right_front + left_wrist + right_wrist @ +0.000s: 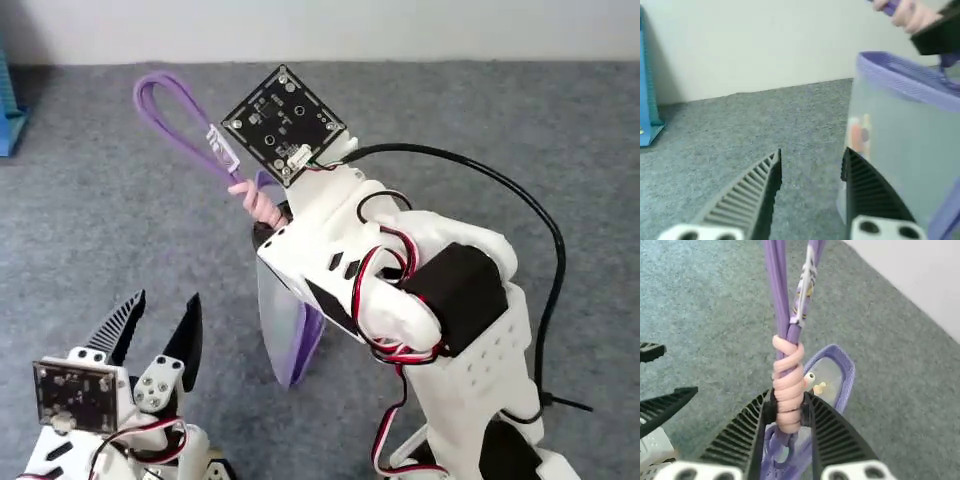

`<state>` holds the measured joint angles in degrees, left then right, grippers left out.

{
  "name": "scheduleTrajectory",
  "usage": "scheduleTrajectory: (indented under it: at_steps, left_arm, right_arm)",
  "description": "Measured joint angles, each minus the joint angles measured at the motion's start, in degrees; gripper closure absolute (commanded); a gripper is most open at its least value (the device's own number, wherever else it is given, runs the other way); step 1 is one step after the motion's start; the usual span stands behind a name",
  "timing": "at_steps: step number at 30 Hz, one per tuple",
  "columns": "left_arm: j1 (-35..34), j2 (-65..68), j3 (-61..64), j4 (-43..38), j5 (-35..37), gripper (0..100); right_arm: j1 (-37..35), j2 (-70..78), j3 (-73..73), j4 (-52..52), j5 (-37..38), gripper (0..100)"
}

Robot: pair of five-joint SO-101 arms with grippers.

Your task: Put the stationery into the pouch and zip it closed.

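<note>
One translucent pouch [905,130] is upright over the grey desk [100,220]. The right fingers [740,435] clamp the pink coil [787,395] on its purple strap [165,105]; the left fingers [752,200] gape empty just beside its wall. Soft and light, it probably sags; grip strap or rim.

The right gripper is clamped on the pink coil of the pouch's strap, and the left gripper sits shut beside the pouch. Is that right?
Not quite: the left gripper is open, fingers spread and empty, as the left wrist view shows. The right gripper is clamped on the pink coil, and the left sits beside the pouch.
</note>
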<state>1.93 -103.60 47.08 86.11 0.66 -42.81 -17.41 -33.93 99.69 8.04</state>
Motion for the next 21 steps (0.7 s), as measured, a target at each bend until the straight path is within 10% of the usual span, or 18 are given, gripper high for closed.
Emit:
scheduleTrajectory:
  at_steps: [21]
  left_arm:
    - [11.25,15.30,-21.36,6.59,2.11,74]
  right_arm:
    - [-3.08,5.10,0.00,-5.01,0.00,99.1]
